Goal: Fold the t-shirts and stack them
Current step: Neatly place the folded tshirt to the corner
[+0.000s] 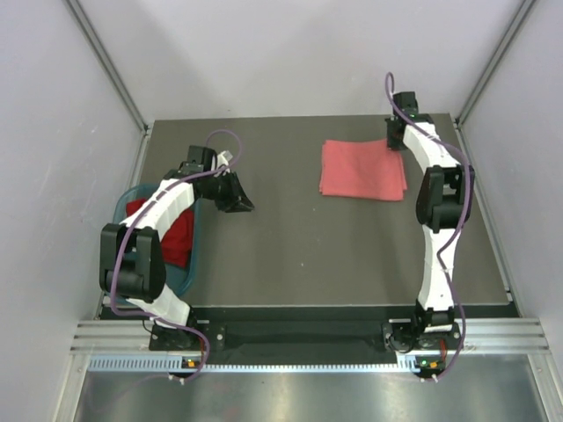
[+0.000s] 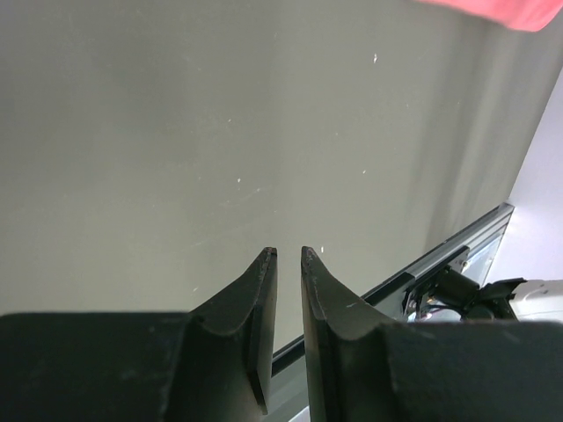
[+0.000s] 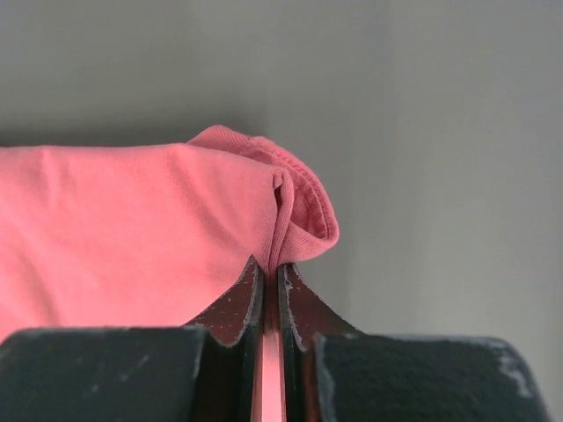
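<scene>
Pinching salmon-pink t-shirt (image 3: 132, 229), right gripper (image 3: 271, 264) clamped, left gripper (image 2: 288, 253) ajar, empty

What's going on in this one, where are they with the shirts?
The right fingers are shut on a corner of the folded salmon-pink t-shirt at the far right of the table. The left fingers hang slightly parted above the table, holding nothing. The deep red t-shirt lies in the teal basket, not yet folded.

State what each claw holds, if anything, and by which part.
Right claw pinches the salmon-pink t-shirt by a folded corner; left claw holds nothing.
</scene>
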Robot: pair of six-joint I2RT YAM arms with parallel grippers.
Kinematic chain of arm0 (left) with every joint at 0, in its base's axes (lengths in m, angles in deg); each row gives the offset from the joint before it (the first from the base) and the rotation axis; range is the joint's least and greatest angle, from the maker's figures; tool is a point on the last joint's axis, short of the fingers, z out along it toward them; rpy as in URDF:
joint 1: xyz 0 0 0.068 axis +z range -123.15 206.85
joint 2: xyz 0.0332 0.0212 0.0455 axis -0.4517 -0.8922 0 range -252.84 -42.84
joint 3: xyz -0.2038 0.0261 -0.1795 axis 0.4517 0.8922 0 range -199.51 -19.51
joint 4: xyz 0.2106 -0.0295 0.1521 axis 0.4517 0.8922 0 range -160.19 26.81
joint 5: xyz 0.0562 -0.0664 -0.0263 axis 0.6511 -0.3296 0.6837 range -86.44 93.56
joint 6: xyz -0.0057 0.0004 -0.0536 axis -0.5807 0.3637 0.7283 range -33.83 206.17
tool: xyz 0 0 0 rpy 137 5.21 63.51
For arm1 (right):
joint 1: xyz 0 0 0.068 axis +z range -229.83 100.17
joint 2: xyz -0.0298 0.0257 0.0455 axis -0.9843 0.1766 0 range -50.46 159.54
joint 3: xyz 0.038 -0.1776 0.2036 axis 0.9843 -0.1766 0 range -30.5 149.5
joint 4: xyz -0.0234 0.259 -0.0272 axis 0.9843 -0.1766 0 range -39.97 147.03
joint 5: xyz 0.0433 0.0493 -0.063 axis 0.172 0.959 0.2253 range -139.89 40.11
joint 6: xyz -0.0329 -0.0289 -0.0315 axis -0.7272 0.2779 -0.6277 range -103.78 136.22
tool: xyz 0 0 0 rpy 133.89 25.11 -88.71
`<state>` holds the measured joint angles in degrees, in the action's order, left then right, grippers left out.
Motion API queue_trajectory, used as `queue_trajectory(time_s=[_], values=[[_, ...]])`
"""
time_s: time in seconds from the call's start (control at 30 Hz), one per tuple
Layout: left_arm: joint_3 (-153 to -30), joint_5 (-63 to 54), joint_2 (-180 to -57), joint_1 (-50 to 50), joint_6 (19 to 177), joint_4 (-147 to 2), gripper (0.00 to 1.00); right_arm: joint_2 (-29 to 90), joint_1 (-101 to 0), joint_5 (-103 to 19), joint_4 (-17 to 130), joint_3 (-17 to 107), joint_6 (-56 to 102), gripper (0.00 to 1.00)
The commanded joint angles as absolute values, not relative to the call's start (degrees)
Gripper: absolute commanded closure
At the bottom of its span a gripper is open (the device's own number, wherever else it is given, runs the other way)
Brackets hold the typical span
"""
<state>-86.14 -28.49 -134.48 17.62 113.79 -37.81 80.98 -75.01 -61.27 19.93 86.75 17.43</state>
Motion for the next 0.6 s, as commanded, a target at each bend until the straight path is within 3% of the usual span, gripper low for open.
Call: queue_trajectory(time_s=[0.0,0.57], values=[[-85.6,-29.0,-133.3,17.5,113.9,-41.0,0.78,83.2,-80.4,-66.0,20.7,91.8,15.8,1.00],[-85.5,-26.2,-134.4,15.1,120.7,-45.7,0.78,94.7,-89.3,-67.3,43.7,104.9,7.5,1.00]])
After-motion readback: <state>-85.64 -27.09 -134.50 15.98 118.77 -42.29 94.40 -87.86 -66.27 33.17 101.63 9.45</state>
